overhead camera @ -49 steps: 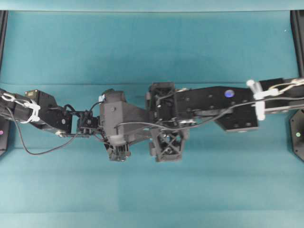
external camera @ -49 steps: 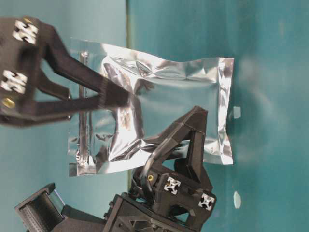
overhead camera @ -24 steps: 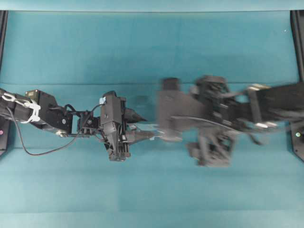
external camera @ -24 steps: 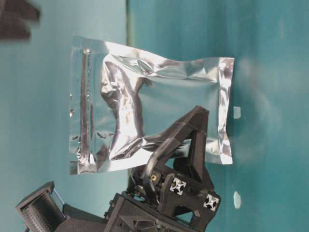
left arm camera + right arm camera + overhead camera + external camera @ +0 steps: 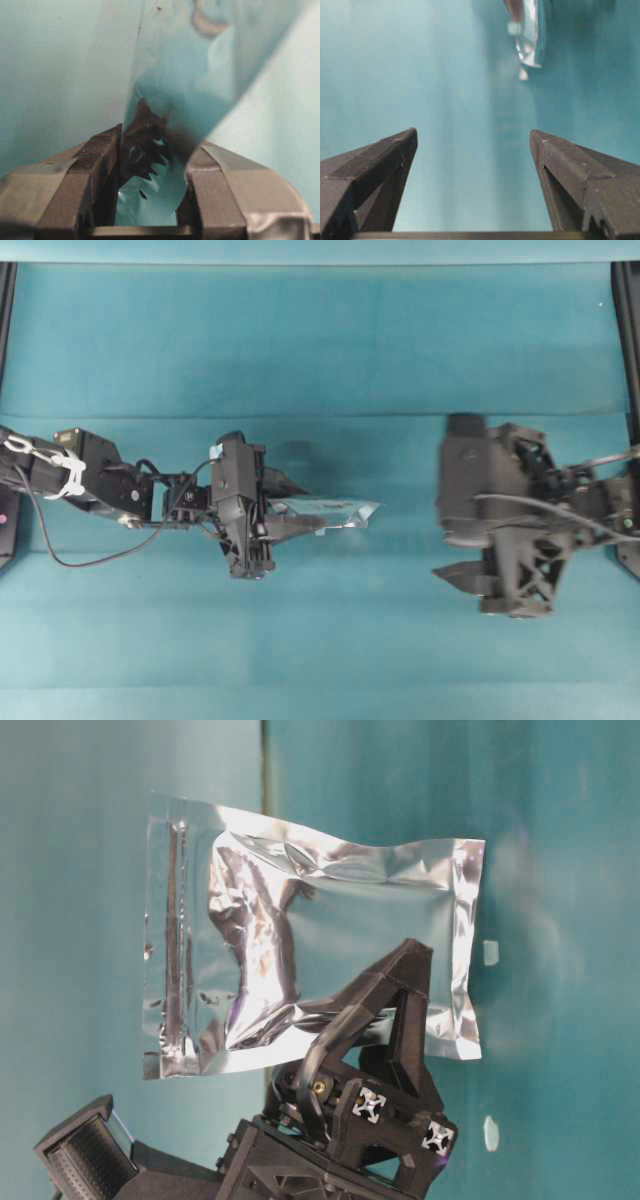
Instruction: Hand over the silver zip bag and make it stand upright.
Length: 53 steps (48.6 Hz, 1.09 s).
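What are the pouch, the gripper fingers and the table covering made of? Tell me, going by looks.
Silver zip bag: probably metallised foil or plastic film, mirror-shiny and crinkled, reflecting the teal around it. Left gripper fingers: matte black, likely hard plastic, with flat angular faces. Table covering: teal and matte, perhaps cloth or a mat; faint creases show, but no weave is visible.

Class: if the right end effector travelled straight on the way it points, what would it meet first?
Probably the silver bag, held by the left end effector; it sits slightly off-centre, so the right end effector might pass it.
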{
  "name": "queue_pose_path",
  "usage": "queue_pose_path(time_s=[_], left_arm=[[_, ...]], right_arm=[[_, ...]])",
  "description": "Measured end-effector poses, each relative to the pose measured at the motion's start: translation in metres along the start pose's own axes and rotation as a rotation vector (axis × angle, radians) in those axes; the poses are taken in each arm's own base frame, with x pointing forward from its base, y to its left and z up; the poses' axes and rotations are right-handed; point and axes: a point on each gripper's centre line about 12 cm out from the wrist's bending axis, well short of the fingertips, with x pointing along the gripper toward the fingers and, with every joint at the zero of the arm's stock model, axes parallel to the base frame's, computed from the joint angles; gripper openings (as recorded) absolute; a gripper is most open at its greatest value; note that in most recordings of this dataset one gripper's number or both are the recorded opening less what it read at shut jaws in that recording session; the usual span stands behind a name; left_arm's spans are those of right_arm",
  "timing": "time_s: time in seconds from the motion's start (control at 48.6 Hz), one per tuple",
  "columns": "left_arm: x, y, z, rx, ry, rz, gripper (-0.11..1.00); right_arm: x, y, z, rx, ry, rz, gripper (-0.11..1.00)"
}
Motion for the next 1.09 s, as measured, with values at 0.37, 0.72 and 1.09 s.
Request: queue_pose_path(time_s=[0.37, 0.72, 1.09], left_arm=[[0.0, 0.0, 0.0, 0.0, 0.0, 0.0, 0.3], [0.0, 0.0, 0.0, 0.0, 0.002, 0.0, 0.3], [-0.001, 0.0, 0.0, 0.003, 0.0, -0.001, 0.3]], right_arm=[[-0.022, -0.009, -0.028, 0.05, -0.132, 0.05, 0.9], [-0.016, -0.029, -0.039, 0.101, -0.169, 0.021, 0.9], [-0.007, -0.055, -0.036, 0.131, -0.254, -0.043, 0.9]])
